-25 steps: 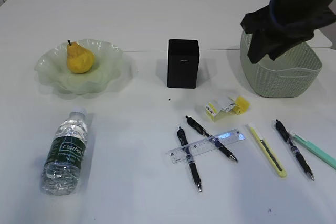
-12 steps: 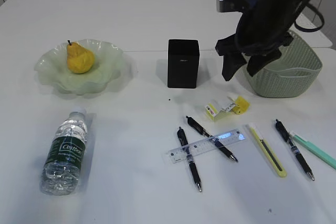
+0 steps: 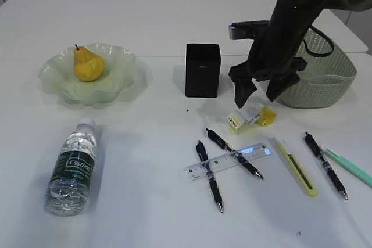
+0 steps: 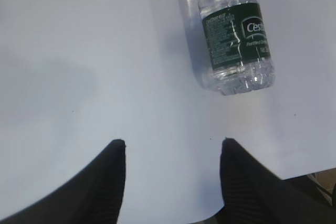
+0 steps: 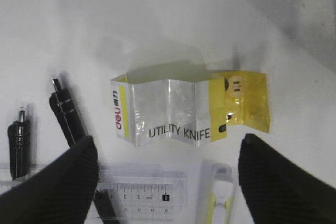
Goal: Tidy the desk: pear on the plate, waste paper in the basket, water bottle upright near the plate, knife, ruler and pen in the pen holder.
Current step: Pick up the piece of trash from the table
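A white, smooth desk [image 3: 145, 15] is filling the exterior view. At upper left a pale green glass plate [image 3: 58, 79] with a wavy, ruffled rim is holding a yellow pear [image 3: 88, 65], standing stem up. At lower left a clear plastic water bottle [image 3: 72, 168] with a dark green label is lying on its side, cap toward the plate. Near the centre a black, box-shaped pen holder [image 3: 202, 69] is standing upright. At upper right a green woven basket [image 3: 325, 85] is sitting behind the right arm.

The right gripper [image 3: 257, 90] is hanging in the centre right, its 2 black fingers apart, directly above the waste paper [image 3: 250, 117], not touching it. In the right wrist view that waste paper [image 5: 186, 111] is showing as a creased, glossy wrapper, clear in the middle and yellow at both ends, printed "UTILITY KNIFE", lying between the 2 finger tips at the bottom corners.

Along the lower right a clear ruler [image 3: 228, 161] is lying across 2 black pens [image 3: 232, 153], beside a yellow utility knife [image 3: 296, 166], another black pen and a mint-green pen [image 3: 349, 167].

In the left wrist view the left gripper [image 4: 172, 148] is holding its ribbed black fingers apart over bare desk, with the bottle at upper right.
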